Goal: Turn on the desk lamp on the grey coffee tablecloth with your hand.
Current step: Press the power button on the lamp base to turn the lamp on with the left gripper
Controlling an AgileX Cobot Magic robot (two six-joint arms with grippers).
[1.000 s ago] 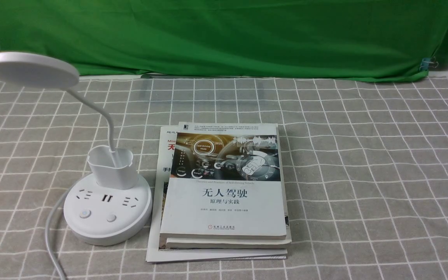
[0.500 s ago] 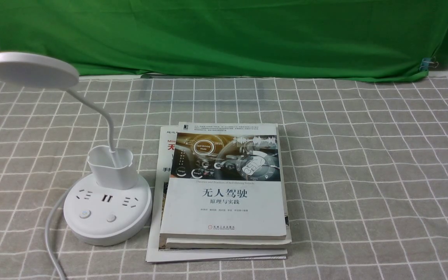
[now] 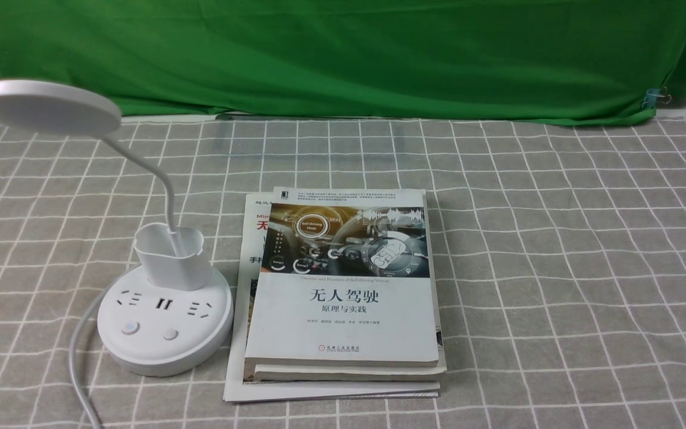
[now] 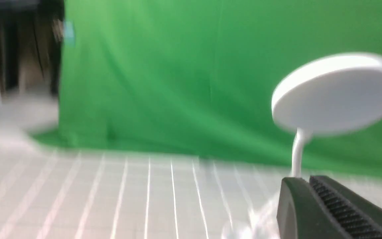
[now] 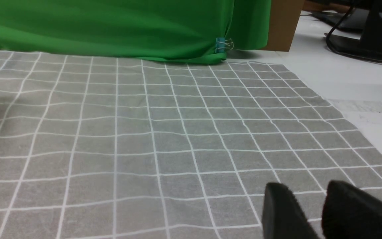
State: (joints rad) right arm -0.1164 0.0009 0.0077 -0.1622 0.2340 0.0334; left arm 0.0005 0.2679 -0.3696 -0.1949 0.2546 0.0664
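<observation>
The white desk lamp (image 3: 164, 333) stands at the near left of the grey coffee tablecloth (image 3: 557, 238), its disc head (image 3: 45, 107) bent out to the left over its cup holder and round base with two buttons. No hand shows in the front view. The left wrist view is blurred; my left gripper (image 4: 308, 179) is shut with nothing in it, high over the cloth, with the lamp's neck and head (image 4: 337, 93) just beyond its tips. Over bare cloth in the right wrist view, my right gripper (image 5: 310, 189) shows a narrow gap between its fingers, holding nothing.
A stack of books (image 3: 343, 286) lies right beside the lamp's base. The lamp's white cable (image 3: 78, 357) runs off the near edge. A green backdrop (image 3: 343, 53) hangs along the far side. The cloth ends at a white tabletop (image 5: 360, 83) on the right.
A black gripper part at the front view's bottom left corner one second ago is gone from that view. Lamp and books have not moved.
</observation>
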